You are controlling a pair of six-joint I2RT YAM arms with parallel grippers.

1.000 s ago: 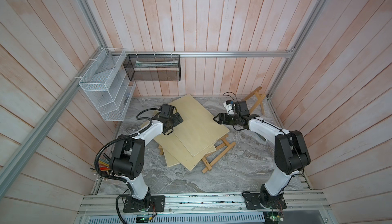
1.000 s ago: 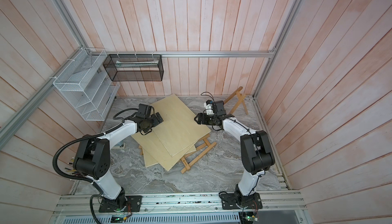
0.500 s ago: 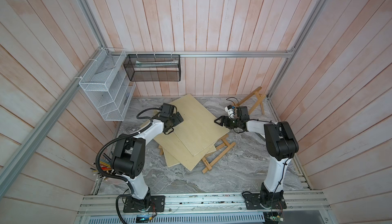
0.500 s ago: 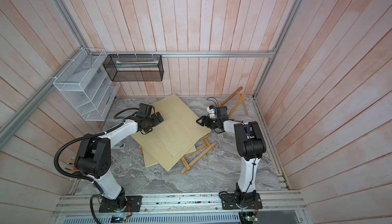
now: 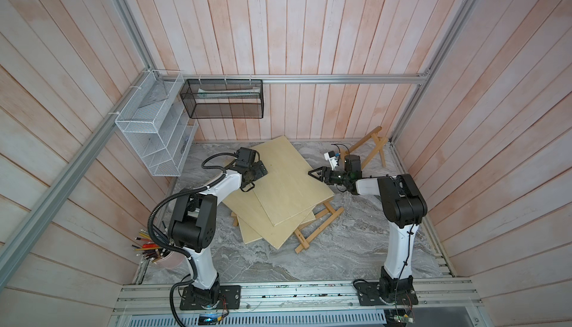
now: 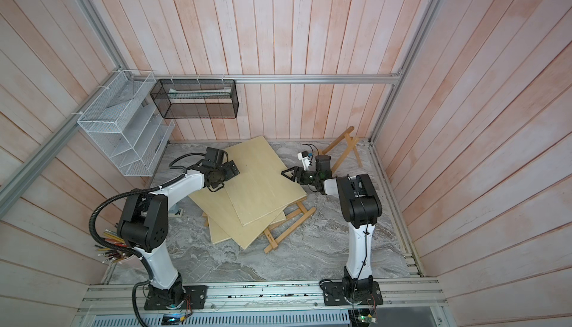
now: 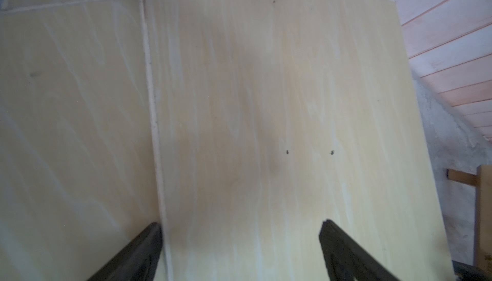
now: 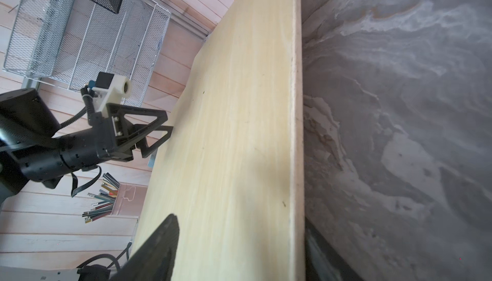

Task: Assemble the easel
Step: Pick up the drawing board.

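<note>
Our right end effector (image 5: 313, 173) has slid in, straddling the top board (image 5: 291, 180) at its right edge, fairly wide, gripping nothing; left end effector (image 7: 241, 225) gapes wide at its left edge; easel frame (image 5: 318, 226) lies beneath it, near desk (image 5: 340, 248) free

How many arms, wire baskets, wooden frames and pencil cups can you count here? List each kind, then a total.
Arms: 2
Wire baskets: 2
Wooden frames: 2
Pencil cups: 1
Total: 7
</note>
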